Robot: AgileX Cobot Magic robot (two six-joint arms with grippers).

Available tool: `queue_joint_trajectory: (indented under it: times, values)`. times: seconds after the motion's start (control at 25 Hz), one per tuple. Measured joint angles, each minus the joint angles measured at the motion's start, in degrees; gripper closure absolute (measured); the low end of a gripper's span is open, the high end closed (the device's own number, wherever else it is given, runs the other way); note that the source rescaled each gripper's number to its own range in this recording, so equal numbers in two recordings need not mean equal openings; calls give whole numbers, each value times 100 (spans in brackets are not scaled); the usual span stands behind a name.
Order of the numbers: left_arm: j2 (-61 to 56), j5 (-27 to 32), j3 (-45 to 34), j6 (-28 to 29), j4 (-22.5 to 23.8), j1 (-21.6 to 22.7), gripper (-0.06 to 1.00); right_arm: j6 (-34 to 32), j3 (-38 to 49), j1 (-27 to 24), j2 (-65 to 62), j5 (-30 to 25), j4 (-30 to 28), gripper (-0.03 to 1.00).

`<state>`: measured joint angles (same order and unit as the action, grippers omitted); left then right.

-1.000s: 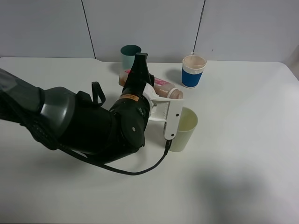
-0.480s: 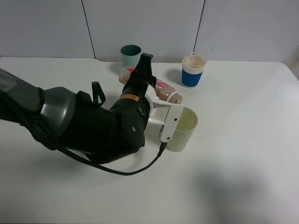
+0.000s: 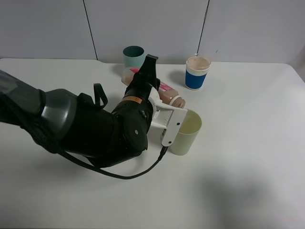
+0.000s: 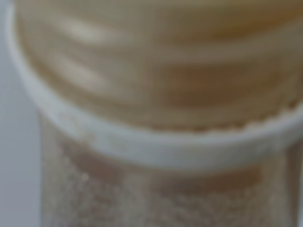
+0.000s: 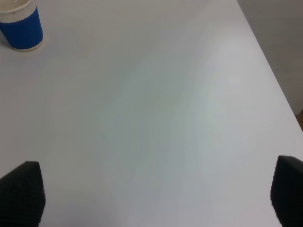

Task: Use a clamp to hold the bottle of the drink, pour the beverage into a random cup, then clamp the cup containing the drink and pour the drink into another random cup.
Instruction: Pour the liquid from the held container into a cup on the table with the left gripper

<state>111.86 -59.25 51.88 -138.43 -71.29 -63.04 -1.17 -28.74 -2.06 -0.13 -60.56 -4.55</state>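
The high camera looks steeply down on the table point(image 3: 248, 157), facing the grey wall point(image 3: 143, 24), and stands far enough off to take in my left forearm and gripper. My left wrist camera sits so close to what seems the bottle point(image 4: 151, 85) neck that all is blur. My right wrist camera looks down on bare table from well above, and shares the blue cup point(image 5: 20, 28) with the high view.

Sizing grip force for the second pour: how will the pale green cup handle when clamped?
The pale green cup looks thin-walled, so it likely flexes under a squeeze. Tall and tapering to a narrower base, it probably tips if nudged near the rim.
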Motion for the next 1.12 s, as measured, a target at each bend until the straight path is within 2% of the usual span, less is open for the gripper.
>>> queue_joint_trajectory:
  times: [0.48, 1.12]
  values:
    - [0, -49, 0, -273, 46, 0, 91, 0, 0, 0, 0, 0, 0, 11]
    - [0, -110, 0, -292, 224, 0, 91, 0, 0, 0, 0, 0, 0, 11]
